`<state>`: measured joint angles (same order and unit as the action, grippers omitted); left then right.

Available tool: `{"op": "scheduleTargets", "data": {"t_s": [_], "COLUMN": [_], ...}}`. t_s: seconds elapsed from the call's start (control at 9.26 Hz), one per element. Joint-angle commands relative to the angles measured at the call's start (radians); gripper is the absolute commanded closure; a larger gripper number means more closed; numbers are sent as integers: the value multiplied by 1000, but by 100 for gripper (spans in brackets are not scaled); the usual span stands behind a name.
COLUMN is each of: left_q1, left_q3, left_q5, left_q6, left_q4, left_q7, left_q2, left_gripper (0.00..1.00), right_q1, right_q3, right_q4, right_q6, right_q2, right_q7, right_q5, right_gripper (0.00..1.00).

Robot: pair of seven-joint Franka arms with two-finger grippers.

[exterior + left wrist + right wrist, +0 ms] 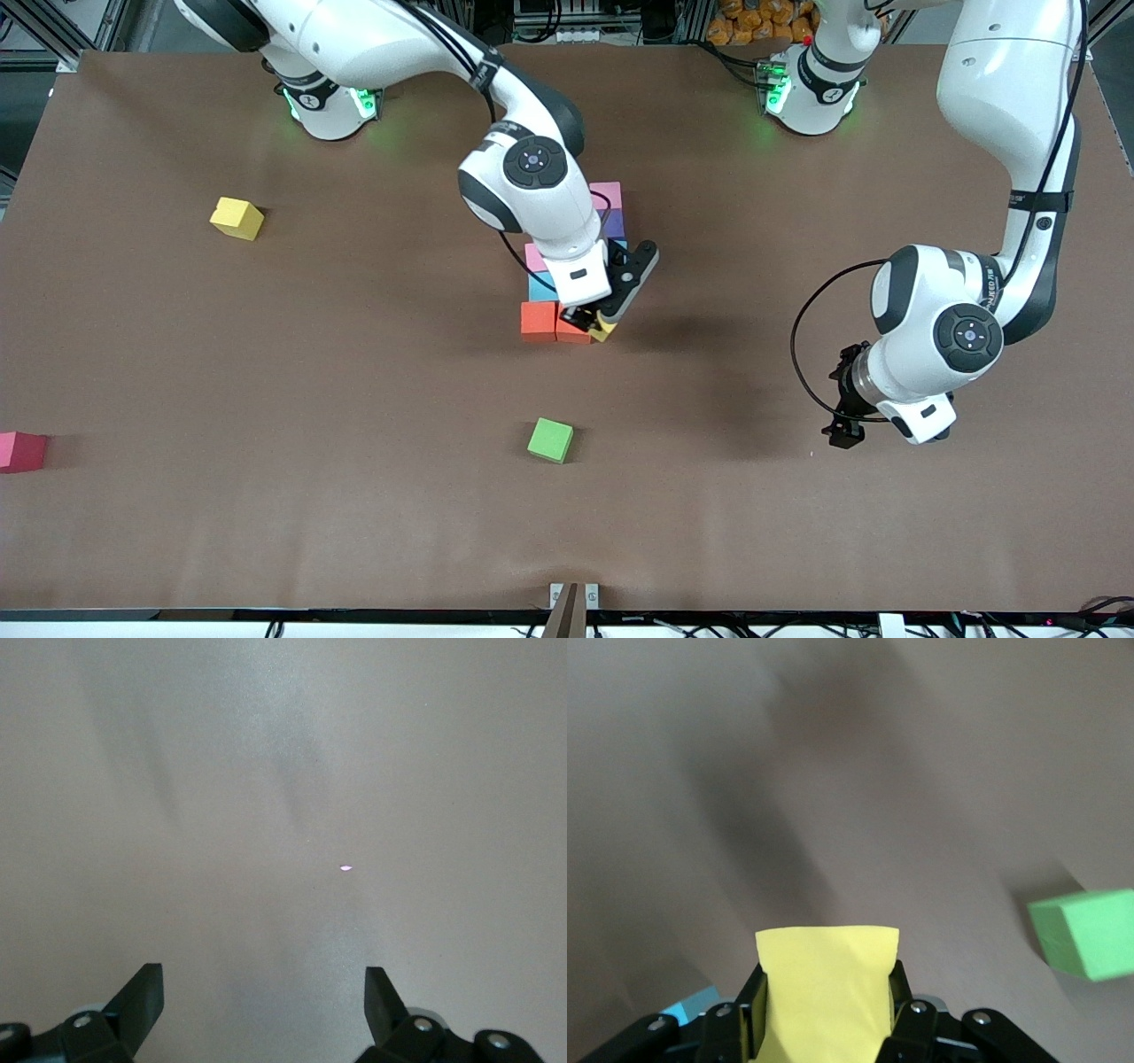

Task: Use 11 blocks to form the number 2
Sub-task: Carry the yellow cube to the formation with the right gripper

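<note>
In the middle of the table is a cluster of blocks, partly hidden by my right arm: a pink block point(607, 194), a purple one point(613, 223), a second pink point(533, 257), a light blue point(539, 286), an orange point(538, 320) and a red point(570, 332). My right gripper point(595, 325) point(826, 992) is shut on a yellow block point(605, 331) point(826, 979), held well above the table. Another yellow block point(236, 217) and a reddish-pink block point(19, 450) lie apart toward the right arm's end. My left gripper point(843, 433) point(264, 979) hangs open over bare table and waits.
A green cube point(550, 439) point(1085, 933) lies alone, nearer the front camera than the cluster. A light blue block's corner point(691, 1003) shows beside my right fingers. The brown table point(354, 372) spreads wide around the cluster.
</note>
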<state>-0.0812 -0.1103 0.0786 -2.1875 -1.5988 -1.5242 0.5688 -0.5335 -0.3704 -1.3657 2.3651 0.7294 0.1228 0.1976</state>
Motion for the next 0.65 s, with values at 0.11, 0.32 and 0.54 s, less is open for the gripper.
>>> {"op": "scheduleTargets", "data": {"t_s": [0.11,0.32,0.54], "left_q1": [-3,-5,-3], "left_q3": [0,0,0], "left_q5": [20,20,21], "left_q6": [14,14,14], "left_q4": [6,6,6], "left_q7": [-7,-7,-7], "left_q2": [-3,-1,-1], "left_gripper": [0,0,0], "right_q1": [-6,0,0], "right_q3": [-32,-32,-45], "right_q4": [0,-7,-7], "right_q6": [132,170,234], "right_q2": [88,114,157], "right_q7": [82,231,276], "right_q5": [19,13,19], "right_gripper": [100,100,100]}}
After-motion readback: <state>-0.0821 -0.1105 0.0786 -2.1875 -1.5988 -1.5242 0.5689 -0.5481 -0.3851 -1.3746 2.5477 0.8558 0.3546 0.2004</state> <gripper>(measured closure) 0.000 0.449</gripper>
